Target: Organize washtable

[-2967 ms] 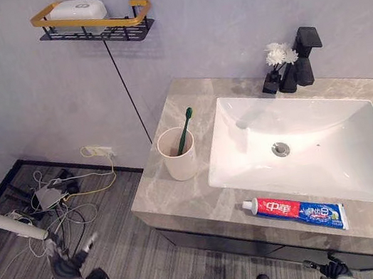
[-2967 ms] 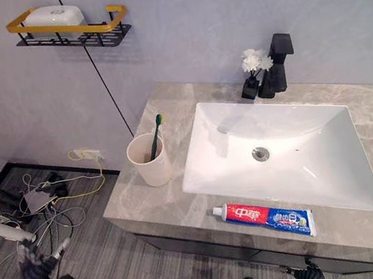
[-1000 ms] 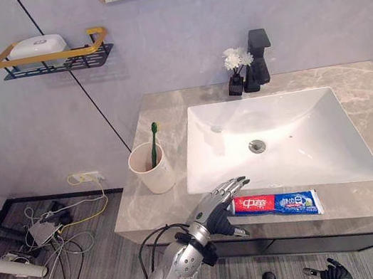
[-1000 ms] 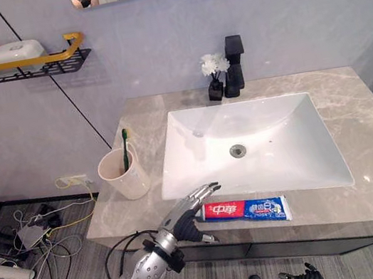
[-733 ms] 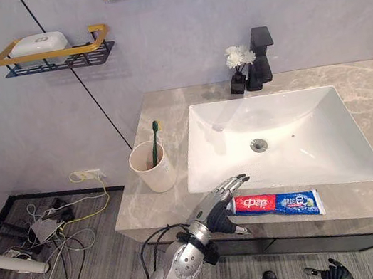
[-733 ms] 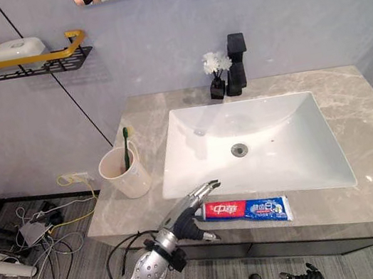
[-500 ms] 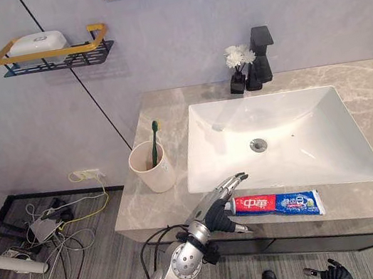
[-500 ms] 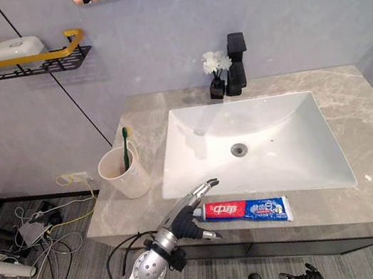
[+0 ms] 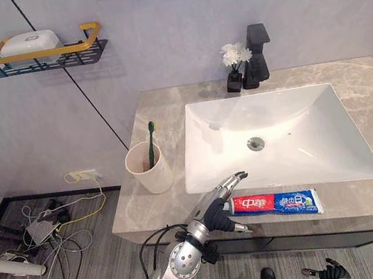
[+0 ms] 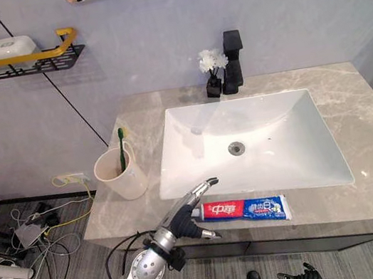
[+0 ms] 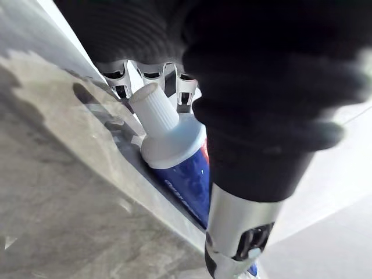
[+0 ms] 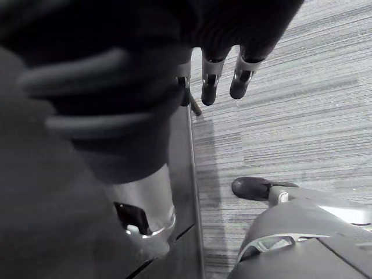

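Grey marble-patterned surface (image 9: 148, 208) carries a white rectangular sink (image 9: 303, 144). A beige round cup (image 9: 151, 178) holding a green toothbrush (image 9: 150, 140) stands left of it. Along the near edge lies the red-and-blue toothpaste tube (image 9: 277, 203), its white ribbed cap (image 11: 154, 107) pointing left. The left hand (image 9: 215, 212) has its fingers apart around the cap, not clamped. Closing on the tapered cap alone could let them slip and push the tube off the near edge. The right hand (image 9: 331, 273) hangs low at near right, fingers relaxed.

Both eye views look steeply down on the same whole washtable (image 9: 156, 112) from slightly offset spots, the left wrist view sits close behind the toothpaste (image 11: 174, 145), the right faces the floor (image 12: 302, 116).
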